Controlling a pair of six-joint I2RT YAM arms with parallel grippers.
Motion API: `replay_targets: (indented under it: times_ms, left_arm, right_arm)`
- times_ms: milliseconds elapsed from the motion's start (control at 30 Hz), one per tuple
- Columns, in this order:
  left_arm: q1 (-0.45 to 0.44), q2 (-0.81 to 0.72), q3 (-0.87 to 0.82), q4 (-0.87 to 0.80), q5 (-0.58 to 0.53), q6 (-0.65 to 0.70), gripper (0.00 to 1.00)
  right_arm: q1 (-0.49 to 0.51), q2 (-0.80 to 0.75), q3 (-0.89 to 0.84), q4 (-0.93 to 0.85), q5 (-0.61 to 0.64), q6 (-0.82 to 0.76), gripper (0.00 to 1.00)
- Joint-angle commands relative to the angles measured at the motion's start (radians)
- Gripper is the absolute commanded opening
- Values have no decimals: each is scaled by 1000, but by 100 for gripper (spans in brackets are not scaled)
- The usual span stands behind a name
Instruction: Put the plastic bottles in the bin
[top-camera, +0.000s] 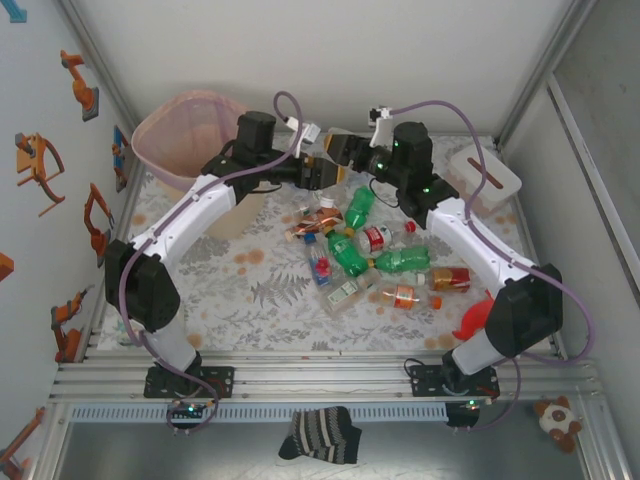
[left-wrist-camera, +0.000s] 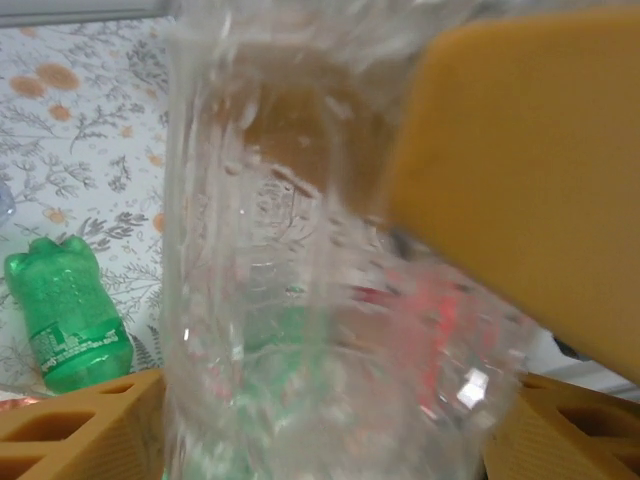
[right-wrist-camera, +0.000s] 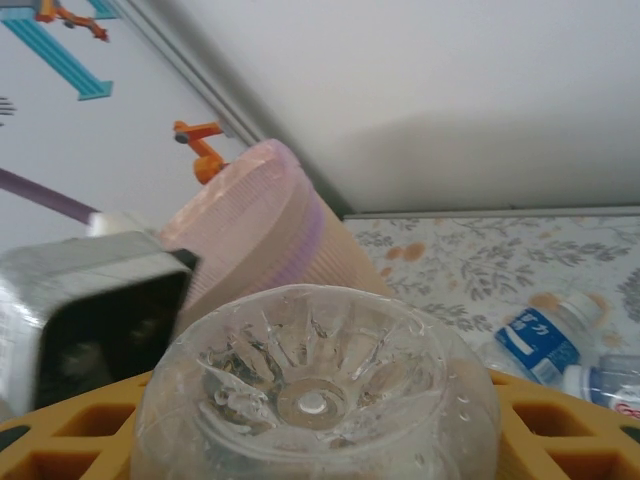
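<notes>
Overhead, both arms reach up from the bottom corners of the frame and bend inward, so the left gripper and the right gripper meet nose to nose at upper centre. The bin stands just left of them, at upper left. The plastic bottles lie heaped on the flowered table below the grippers, and a white box sits at upper right.

The left wrist view adds a clear bottle, upright through mid-frame between that gripper's orange fingers at the bottom corners. The fingers stand wide, and whether they press the bottle I cannot tell. A broad orange block overlaps the bottle's upper right, and a green bottle lies at lower left.

The right wrist view shows the clear bottle's base facing the lens, clamped between the right gripper's yellow fingers. The bin rises behind at centre left, and a blue-labelled bottle lies on the table at right.
</notes>
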Motion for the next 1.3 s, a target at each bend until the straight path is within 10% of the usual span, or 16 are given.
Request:
replay_targets:
  times_ms: [0,233,467,900,1267]
  left_arm:
    - [-8,9,30,-17,39,23,75]
    - [-6,-10,42,-54,15,57,57]
    - [38,-59,70,-134,-42,105,56]
    - [293,-203,116,-110,-267,92,54]
    - [408,-154,253,-332,-691,192,52]
  right_arm:
    - [9,-40,36,75,-37,36,52]
    - [12,-53,44,23,-9,8,57]
    - [12,-119,37,-92,107,-79,90]
    - [10,-231,28,-325,314,-210,91]
    - [10,-261,8,-382,344,-214,90]
